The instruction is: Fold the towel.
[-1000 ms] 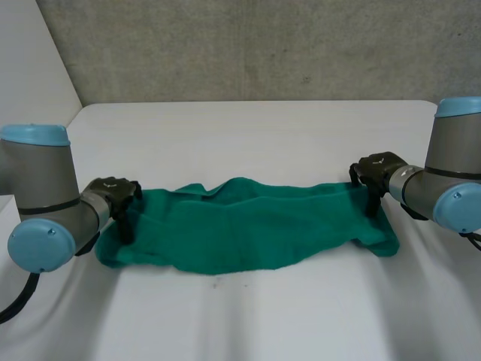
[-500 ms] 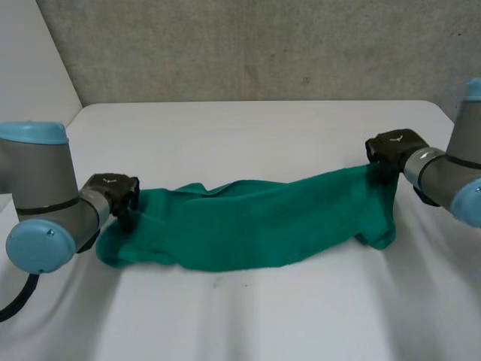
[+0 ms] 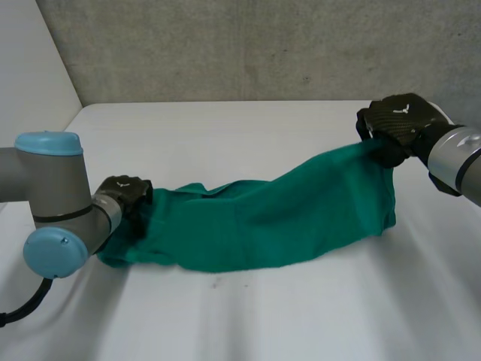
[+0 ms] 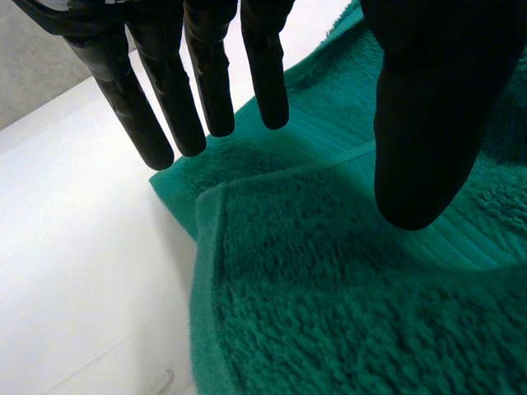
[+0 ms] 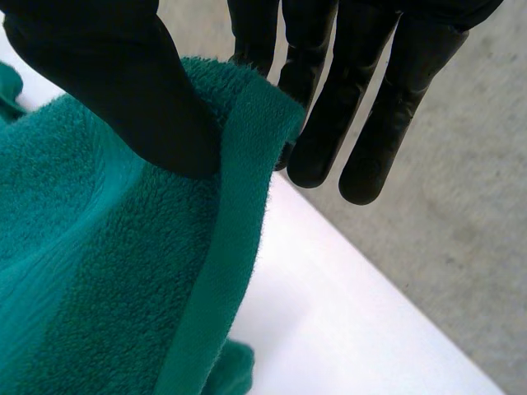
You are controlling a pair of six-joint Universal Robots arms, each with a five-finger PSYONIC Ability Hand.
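A green towel (image 3: 263, 222) lies bunched lengthwise across the white table (image 3: 225, 135). Its right end is lifted off the surface. My right hand (image 3: 398, 120) holds that raised end. In the right wrist view the thumb (image 5: 123, 82) pinches the towel's banded edge (image 5: 239, 164) against the fingers (image 5: 329, 123). My left hand (image 3: 126, 189) rests at the towel's left end, which lies on the table. In the left wrist view its fingers (image 4: 206, 82) are straight and spread from the thumb (image 4: 428, 123), just over the towel's corner (image 4: 247, 214), gripping nothing.
A grey wall (image 3: 263, 45) runs behind the table's far edge. Bare white tabletop lies in front of the towel (image 3: 248, 316) and behind it. Both grey arms with light-blue caps reach in from the sides.
My right hand has shut on the towel's right end and lifted it up and back. My left hand has shifted slightly right at the left end, which stays on the table.
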